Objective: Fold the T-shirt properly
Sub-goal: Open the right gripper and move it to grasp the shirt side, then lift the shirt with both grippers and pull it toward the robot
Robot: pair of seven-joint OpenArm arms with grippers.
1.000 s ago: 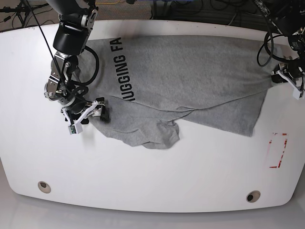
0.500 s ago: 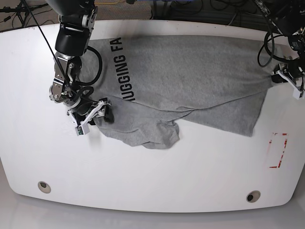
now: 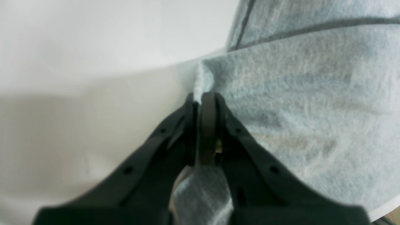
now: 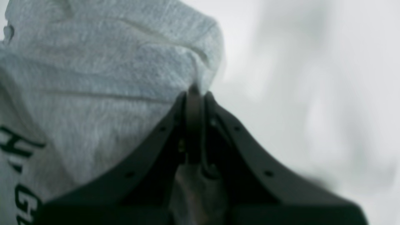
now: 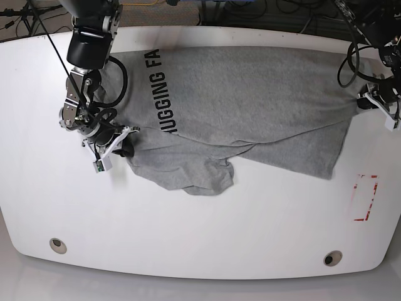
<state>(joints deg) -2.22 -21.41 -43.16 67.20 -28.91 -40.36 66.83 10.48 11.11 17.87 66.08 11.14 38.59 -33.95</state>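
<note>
The heather-grey T-shirt (image 5: 244, 100) is lying rumpled along the table's (image 5: 200, 238) far edge, black lettering showing. The left gripper (image 5: 363, 102) is pinching its right-hand edge; the right gripper (image 5: 125, 148) is clamping its bunched left-hand edge.

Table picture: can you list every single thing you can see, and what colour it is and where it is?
T-shirt: one, grey with black letters, spread and partly folded over the far half of the table.
Table: one, white, filling most of the base view.
Round holes: two, dark with a metal ring, near the table's front corners.
Red marking: one, red outline, on the table at the base view's right.
Cables: several, black, on the floor behind the table.
Left end effector: one, black and white, shut on the T-shirt's edge at the base view's right.
Right end effector: one, black and white, shut on the T-shirt's edge at the base view's left.
</note>
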